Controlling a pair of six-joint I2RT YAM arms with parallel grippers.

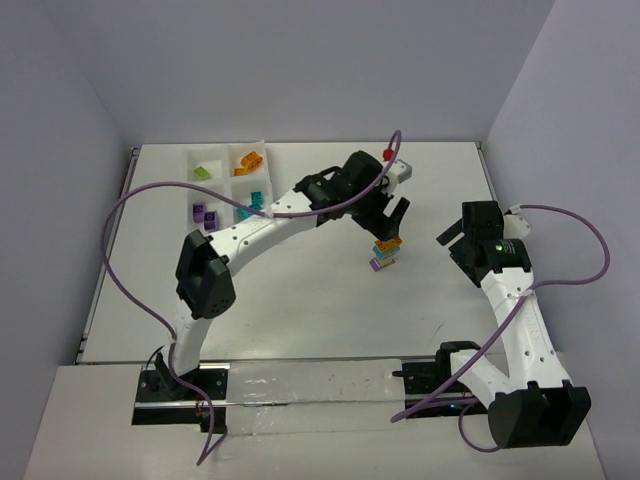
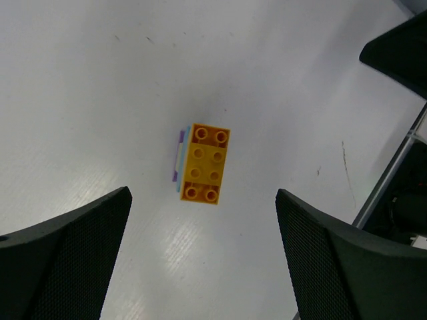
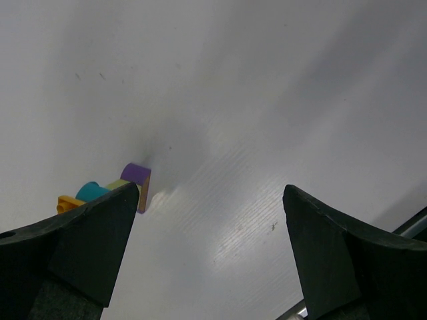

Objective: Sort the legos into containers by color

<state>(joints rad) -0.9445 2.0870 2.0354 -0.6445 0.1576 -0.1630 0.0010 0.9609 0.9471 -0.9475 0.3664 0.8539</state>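
Observation:
A clump of stacked legos (image 1: 385, 252), orange on top, then teal, lime and purple, stands on the table right of centre. My left gripper (image 1: 386, 219) hangs just above it, open and empty; its wrist view looks straight down on the orange top brick (image 2: 205, 163). My right gripper (image 1: 453, 238) is open and empty, to the right of the clump, whose purple end (image 3: 137, 176) shows at the left of its wrist view. The white tray (image 1: 222, 179) at the far left holds a lime lego (image 1: 202, 172), orange legos (image 1: 249, 161), purple legos (image 1: 203, 215) and teal legos (image 1: 250, 205), one colour per compartment.
The left arm (image 1: 270, 212) stretches across the table from the tray side to the clump. The table's right edge with a metal rail (image 2: 393, 167) lies near the right gripper. Purple cables (image 1: 130, 220) loop over both sides.

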